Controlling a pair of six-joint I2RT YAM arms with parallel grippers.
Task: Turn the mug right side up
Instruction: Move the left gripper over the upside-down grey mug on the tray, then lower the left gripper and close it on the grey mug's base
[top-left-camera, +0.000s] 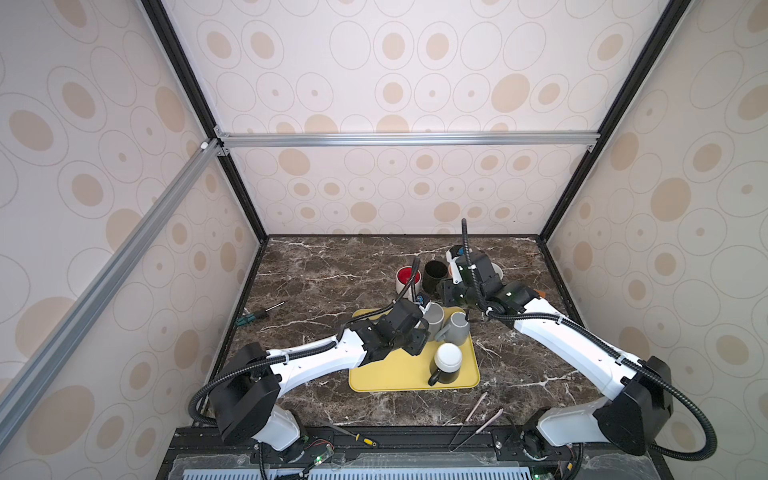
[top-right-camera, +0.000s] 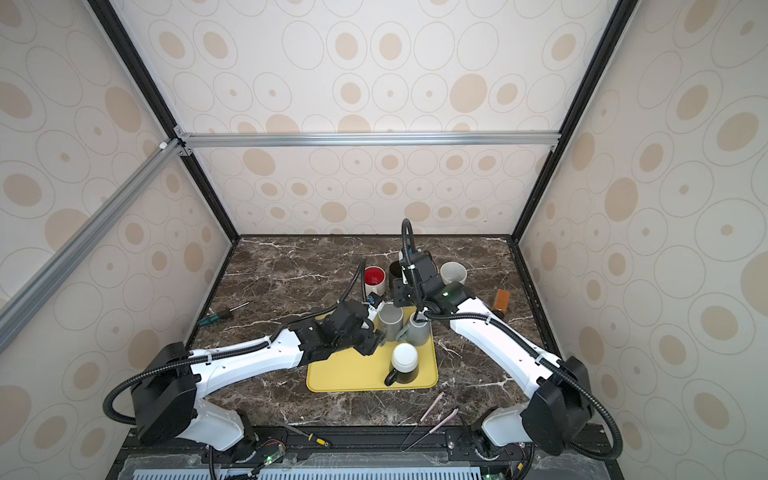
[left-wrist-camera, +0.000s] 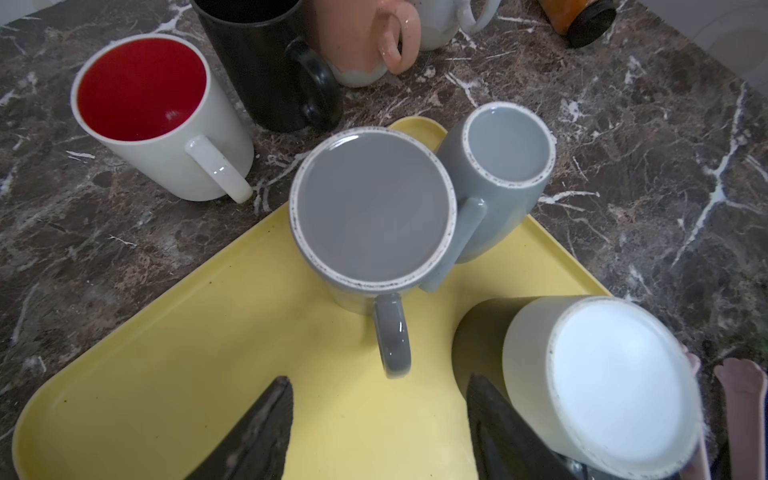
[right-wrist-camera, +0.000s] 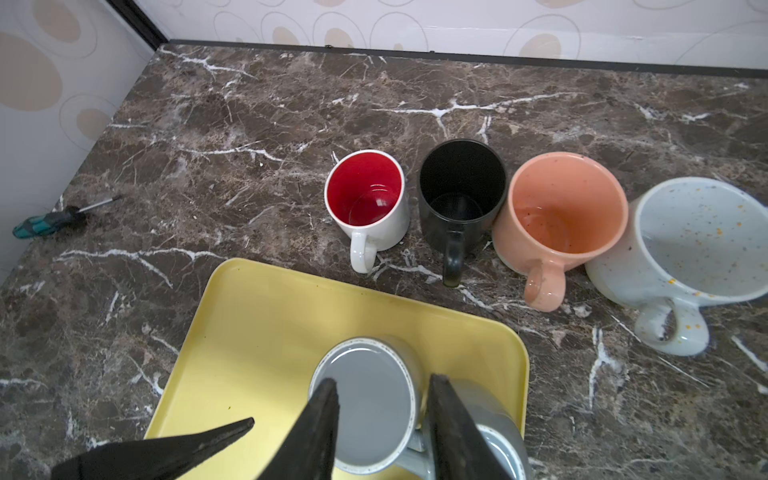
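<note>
Three mugs stand upside down on the yellow tray (top-left-camera: 382, 376). The wide grey mug (left-wrist-camera: 374, 208) has its handle (left-wrist-camera: 392, 336) pointing at my left gripper (left-wrist-camera: 378, 380). That gripper is open, its fingertips on either side of the handle's end and not touching it. Against this mug leans a narrower grey mug (left-wrist-camera: 507, 145). A dark mug with a white base (left-wrist-camera: 619, 386) sits beside one left finger. My right gripper (right-wrist-camera: 385, 379) hangs open above the wide grey mug (right-wrist-camera: 370, 399), with nothing between its fingers. Both top views show the grey pair (top-left-camera: 434, 318) (top-right-camera: 390, 320).
Behind the tray stands a row of upright mugs: red-lined white (right-wrist-camera: 365, 195), black (right-wrist-camera: 461, 187), peach (right-wrist-camera: 565, 208) and speckled white (right-wrist-camera: 698, 241). A screwdriver (top-left-camera: 259, 313) lies at the left. Tongs (top-left-camera: 478, 424) lie near the front edge and an orange bottle (top-right-camera: 501, 301) at the right.
</note>
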